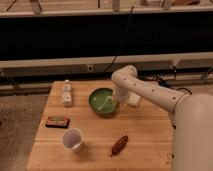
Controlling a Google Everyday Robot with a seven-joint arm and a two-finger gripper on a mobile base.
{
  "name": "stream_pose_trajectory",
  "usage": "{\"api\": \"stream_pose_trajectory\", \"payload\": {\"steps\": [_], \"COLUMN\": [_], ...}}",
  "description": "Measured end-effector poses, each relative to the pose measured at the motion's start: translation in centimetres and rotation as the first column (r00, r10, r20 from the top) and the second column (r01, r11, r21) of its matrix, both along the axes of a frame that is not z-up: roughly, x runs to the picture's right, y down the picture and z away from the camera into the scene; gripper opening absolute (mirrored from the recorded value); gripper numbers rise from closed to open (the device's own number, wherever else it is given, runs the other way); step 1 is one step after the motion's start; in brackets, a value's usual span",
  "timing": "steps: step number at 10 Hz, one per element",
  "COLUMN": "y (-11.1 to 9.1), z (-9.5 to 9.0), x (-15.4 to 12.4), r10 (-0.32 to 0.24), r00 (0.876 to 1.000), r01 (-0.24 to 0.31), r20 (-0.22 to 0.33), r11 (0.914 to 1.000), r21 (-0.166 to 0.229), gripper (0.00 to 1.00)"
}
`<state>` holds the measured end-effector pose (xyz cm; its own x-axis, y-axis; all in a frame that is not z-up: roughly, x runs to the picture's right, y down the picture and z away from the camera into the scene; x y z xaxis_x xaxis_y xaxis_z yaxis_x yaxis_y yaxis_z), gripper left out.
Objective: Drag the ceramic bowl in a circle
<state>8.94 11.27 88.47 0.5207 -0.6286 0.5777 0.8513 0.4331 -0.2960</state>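
The green ceramic bowl [102,101] sits on the wooden table [145,135], near the back middle. It has a dark rim and pale streaks inside. My white arm reaches in from the right and bends down to the bowl's right rim. The gripper [119,102] is at that rim, partly hidden behind the wrist.
A translucent plastic cup [73,139] stands at the front left. A small white bottle [66,93] lies at the back left. A dark flat packet [57,121] lies at the left edge. A brown snack bar [119,144] lies in front. A white object [134,100] sits beside the arm.
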Motion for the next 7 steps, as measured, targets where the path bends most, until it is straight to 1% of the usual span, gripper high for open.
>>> {"api": "stream_pose_trajectory", "payload": {"steps": [1, 2, 3, 5, 7], "y": [-0.1, -0.1, -0.1, 0.3, 1.6], "z": [0.1, -0.2, -0.5, -1.2, -2.8], "x": [0.0, -0.1, -0.4, 0.2, 2.5], "r10": [-0.002, -0.007, -0.009, -0.019, -0.035], "r00": [1.0, 1.0, 1.0, 1.0, 0.999], "r01": [0.002, 0.007, 0.009, 0.019, 0.035], "r20": [0.0, 0.001, 0.0, 0.003, 0.006], "r11": [1.0, 1.0, 0.9999, 0.9998, 0.9994], "r21": [0.001, 0.003, 0.004, 0.006, 0.0], "gripper": [0.11, 0.04, 0.01, 0.01, 0.01]}}
